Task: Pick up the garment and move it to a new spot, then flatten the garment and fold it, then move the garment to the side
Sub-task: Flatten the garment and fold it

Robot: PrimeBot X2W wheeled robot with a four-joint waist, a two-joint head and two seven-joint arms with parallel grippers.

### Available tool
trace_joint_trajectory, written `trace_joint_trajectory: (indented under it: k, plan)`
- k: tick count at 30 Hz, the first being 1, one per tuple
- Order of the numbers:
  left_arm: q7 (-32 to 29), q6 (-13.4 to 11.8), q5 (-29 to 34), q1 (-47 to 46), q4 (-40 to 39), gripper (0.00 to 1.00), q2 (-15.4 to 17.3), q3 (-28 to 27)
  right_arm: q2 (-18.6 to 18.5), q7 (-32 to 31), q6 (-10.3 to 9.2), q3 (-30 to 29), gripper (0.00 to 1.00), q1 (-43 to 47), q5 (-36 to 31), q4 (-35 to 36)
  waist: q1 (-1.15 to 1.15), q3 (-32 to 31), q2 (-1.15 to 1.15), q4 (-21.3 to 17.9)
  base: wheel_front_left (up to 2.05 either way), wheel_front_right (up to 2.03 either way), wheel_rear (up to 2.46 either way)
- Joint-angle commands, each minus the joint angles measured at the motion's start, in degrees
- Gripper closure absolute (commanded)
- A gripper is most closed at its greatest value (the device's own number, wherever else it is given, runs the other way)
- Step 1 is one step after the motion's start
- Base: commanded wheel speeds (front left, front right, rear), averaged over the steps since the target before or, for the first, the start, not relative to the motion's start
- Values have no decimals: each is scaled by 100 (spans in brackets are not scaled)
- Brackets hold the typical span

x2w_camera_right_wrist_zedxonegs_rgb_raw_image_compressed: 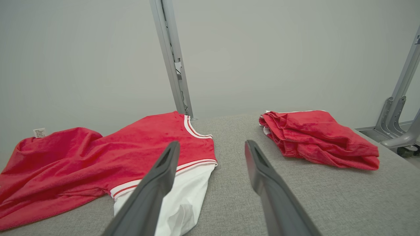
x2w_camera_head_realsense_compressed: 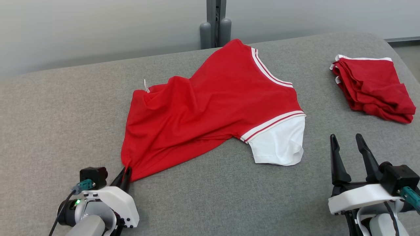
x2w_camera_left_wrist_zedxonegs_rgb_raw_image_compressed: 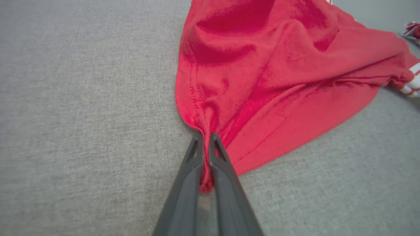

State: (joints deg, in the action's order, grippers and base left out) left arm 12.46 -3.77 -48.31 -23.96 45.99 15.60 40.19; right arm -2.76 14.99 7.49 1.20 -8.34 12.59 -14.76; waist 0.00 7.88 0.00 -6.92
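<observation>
Pinching the near hem corner of the red garment, the left claw is clenched tight on the cloth. The shirt lies rumpled across the middle of the grey worktop, its white sleeve nearest the right claw, which stands spread wide, touching nothing. A folded red pile sits far right.

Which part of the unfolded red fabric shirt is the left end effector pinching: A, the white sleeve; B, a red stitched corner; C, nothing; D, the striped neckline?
B: the left end effector is shut on a stitched corner of the red fabric shirt, not its white sleeve.
</observation>
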Motion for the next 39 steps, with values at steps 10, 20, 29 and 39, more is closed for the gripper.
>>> trace_joint_trajectory:
  k: [10,20,29,39]
  plan:
    - [31,-463,16,756,-936,100,402,-21,-31,30,1,-9,0,138,20,-33,0,-143,0,113,0,0,0]
    - [223,-785,51,1094,-1584,0,414,-282,-30,30,1,-15,0,236,31,-65,0,-296,0,136,0,0,0]
    - [278,-976,610,1330,-2423,0,386,-850,-30,30,1,-29,0,342,-79,75,0,-518,0,183,0,0,0]
    - [278,-952,1332,1898,-3070,0,41,-1374,-31,30,1,-14,0,595,-139,220,0,-750,0,289,0,0,0]
